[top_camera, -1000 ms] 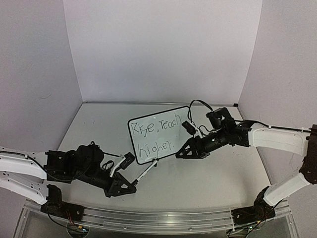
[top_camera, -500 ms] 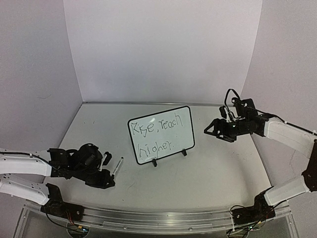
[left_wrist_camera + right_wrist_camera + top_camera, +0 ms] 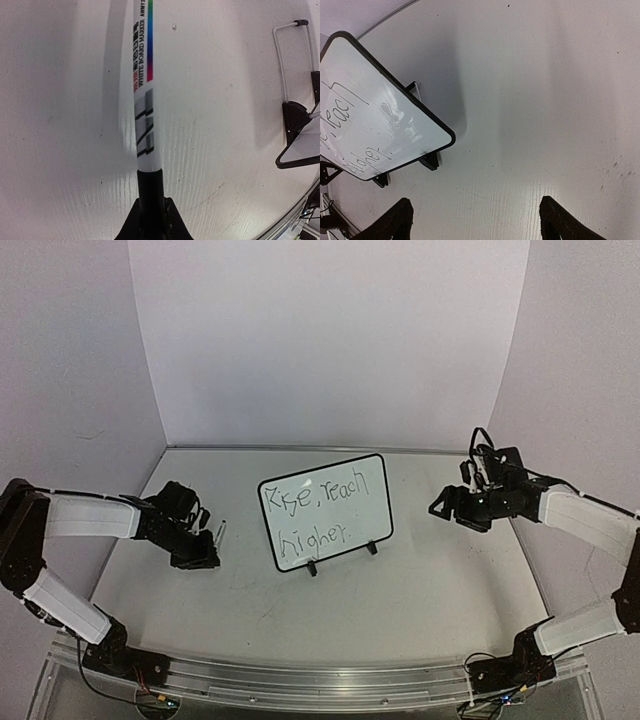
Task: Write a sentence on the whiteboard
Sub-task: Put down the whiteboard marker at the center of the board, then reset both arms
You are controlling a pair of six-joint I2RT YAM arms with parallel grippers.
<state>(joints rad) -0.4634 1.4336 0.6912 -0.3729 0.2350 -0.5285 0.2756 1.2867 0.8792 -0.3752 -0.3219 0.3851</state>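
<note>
We see the whiteboard point(image 3: 330, 475) standing on the table point(image 3: 400, 590), the sentence point(image 3: 300, 500) filling two lines — writing looks finished. Left gripper point(image 3: 150, 215) pinches the marker point(image 3: 145, 100) beside the board; right gripper point(image 3: 447, 508) spread, empty. Next, we'd judge — set the marker down.

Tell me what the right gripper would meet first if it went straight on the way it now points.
Probably the bare table: the right gripper aims down at it. The whiteboard stands left of that line, though depth is unclear.
</note>
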